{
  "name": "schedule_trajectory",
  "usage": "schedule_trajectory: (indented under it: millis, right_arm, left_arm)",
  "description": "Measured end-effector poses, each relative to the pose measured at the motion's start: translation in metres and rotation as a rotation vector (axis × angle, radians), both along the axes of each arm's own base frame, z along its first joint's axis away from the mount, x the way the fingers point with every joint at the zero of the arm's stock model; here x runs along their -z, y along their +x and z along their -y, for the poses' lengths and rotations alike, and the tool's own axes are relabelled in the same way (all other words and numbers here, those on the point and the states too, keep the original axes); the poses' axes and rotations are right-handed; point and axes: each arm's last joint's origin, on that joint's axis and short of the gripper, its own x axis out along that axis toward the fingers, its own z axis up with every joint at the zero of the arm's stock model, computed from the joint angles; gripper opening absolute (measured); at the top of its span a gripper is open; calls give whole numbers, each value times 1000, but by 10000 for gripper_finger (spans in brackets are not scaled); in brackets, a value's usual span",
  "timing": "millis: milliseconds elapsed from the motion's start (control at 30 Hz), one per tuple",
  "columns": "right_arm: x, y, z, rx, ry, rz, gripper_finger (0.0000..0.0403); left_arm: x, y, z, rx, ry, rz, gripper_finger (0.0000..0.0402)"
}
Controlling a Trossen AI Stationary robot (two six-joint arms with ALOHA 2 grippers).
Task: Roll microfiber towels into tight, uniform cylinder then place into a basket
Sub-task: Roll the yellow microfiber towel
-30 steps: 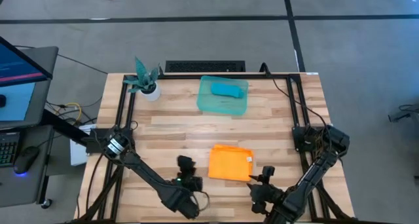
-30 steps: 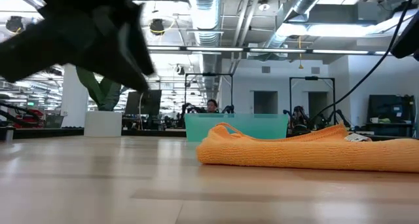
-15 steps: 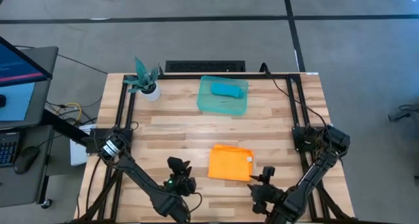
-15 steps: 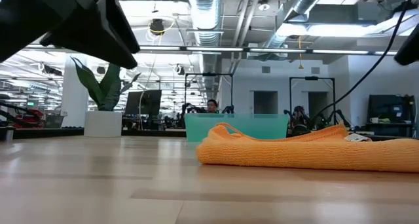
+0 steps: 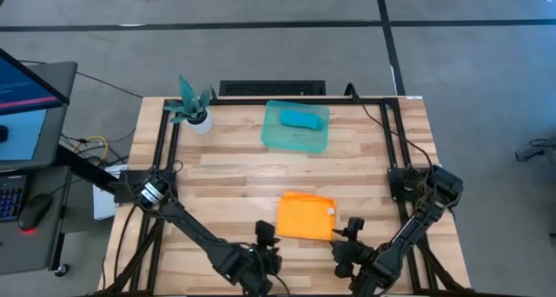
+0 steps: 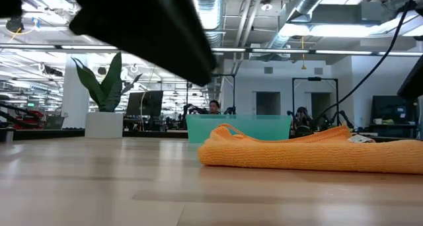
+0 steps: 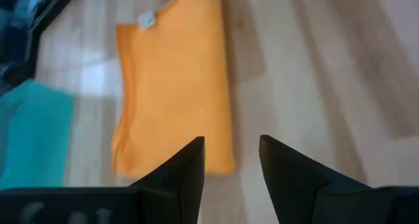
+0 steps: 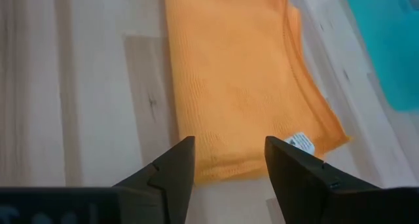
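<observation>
Orange towel [image 5: 306,216]: folded flat near the table's [image 5: 234,171] front edge, right of centre; unrolled, within reach of both arms.
Turquoise towel [image 5: 303,118]: rolled, inside basket [image 5: 285,139] near the back edge; apparently 1 of 2 finished.
Left gripper [image 5: 265,247]: parted, empty, off the orange towel's front-left corner.
Right gripper [image 5: 347,239]: parted, empty, off its front-right corner; likely staged for rolling.

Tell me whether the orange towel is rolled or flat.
Flat, folded, not rolled: the bright orange microfiber towel lies as a low rectangular pad on the wooden table.
</observation>
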Motion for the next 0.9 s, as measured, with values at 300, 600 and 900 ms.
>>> schedule_trajectory:
  millis: [300, 600, 900]
  right_arm:
    - [1, 0, 0, -1, 6, 4, 208]
    - [1, 1, -1, 1, 23, -6, 205]
    - [1, 0, -1, 1, 25, -14, 204]
  left_arm:
    - [-2, 2, 14, 192, -64, -42, 139]
    - [4, -16, 7, 118, -8, -184, 139]
    - [15, -14, -23, 44, -54, -220, 139]
